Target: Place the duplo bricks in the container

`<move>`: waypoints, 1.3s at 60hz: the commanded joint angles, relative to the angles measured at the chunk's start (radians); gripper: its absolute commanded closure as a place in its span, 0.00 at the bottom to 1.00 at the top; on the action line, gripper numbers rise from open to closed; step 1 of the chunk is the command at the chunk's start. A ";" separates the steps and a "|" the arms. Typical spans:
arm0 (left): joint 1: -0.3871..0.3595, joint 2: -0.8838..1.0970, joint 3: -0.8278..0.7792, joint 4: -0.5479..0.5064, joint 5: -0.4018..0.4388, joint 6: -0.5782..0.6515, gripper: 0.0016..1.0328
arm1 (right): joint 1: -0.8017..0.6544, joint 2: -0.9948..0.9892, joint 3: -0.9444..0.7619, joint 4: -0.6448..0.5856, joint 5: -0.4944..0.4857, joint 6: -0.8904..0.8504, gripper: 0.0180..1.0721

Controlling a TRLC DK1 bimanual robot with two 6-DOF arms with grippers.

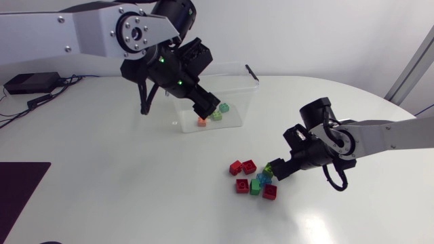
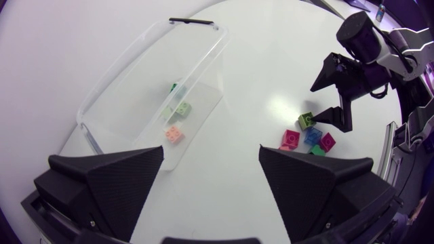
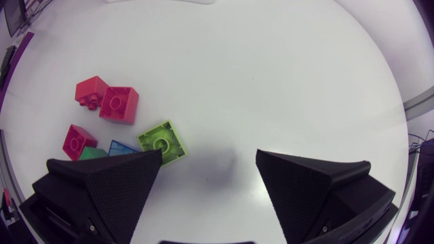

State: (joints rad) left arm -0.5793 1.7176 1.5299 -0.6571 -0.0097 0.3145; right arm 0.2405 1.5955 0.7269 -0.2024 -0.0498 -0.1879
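You are at a robotics lab bench: a broad, plain white table (image 1: 135, 203) with a clear plastic container (image 1: 239, 102) toward its far side. Two silver-grey arms with black joints come in over the table, the left arm (image 1: 88, 30) above the container and the right arm (image 1: 386, 135) well to the container's right. Far to the container's left a black box (image 1: 30, 83) trails cables (image 1: 47, 97), a dark mat (image 1: 20, 190) lies flat nearer the front, and coloured duplo bricks (image 1: 242, 186) sit loose in front of the container.
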 commanded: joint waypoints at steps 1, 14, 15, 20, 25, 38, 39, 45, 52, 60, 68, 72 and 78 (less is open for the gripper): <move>-0.008 -0.027 -0.036 -0.010 -0.006 0.014 0.05 | -0.007 0.011 -0.038 -0.012 0.011 -0.025 0.05; -0.005 -0.042 -0.048 -0.010 -0.006 0.021 0.05 | -0.009 -0.058 -0.023 -0.052 0.007 -0.024 0.05; -0.005 -0.042 -0.050 -0.010 -0.006 0.021 0.05 | -0.012 -0.062 -0.023 -0.054 0.007 -0.025 0.05; -0.007 -0.046 -0.056 -0.010 -0.006 0.024 0.05 | -0.030 -0.075 -0.023 -0.072 0.008 -0.038 0.05; -0.007 -0.047 -0.059 -0.010 -0.004 0.024 0.05 | -0.058 -0.098 -0.024 -0.078 0.004 -0.050 0.05; -0.014 -0.052 -0.063 -0.010 -0.004 0.024 0.05 | -0.033 -0.132 -0.049 -0.100 -0.005 -0.048 0.05; -0.014 -0.053 -0.065 -0.010 -0.006 0.024 0.05 | -0.027 -0.131 -0.052 -0.100 -0.004 -0.047 0.05; -0.016 -0.065 -0.077 -0.010 -0.006 0.024 0.05 | -0.017 -0.123 -0.066 -0.092 0.001 -0.045 0.05; -0.011 -0.081 -0.094 -0.016 -0.006 0.034 0.05 | -0.009 -0.117 -0.083 -0.092 0.002 -0.050 0.05; -0.011 -0.090 -0.113 -0.029 -0.006 0.047 0.05 | 0.026 -0.092 -0.093 -0.084 0.011 -0.047 0.05; -0.030 -0.090 -0.146 -0.033 -0.004 0.066 0.05 | 0.059 -0.037 -0.072 -0.061 0.016 -0.036 0.05; -0.044 -0.092 -0.165 -0.033 -0.004 0.083 0.05 | 0.069 -0.008 -0.055 -0.054 0.016 -0.031 0.05; -0.056 -0.095 -0.192 -0.035 -0.004 0.103 0.05 | 0.083 0.034 -0.026 -0.045 0.018 -0.025 0.05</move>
State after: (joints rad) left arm -0.6212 1.6444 1.3773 -0.6819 -0.0093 0.3836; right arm 0.3096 1.5841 0.6670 -0.2611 -0.0410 -0.2169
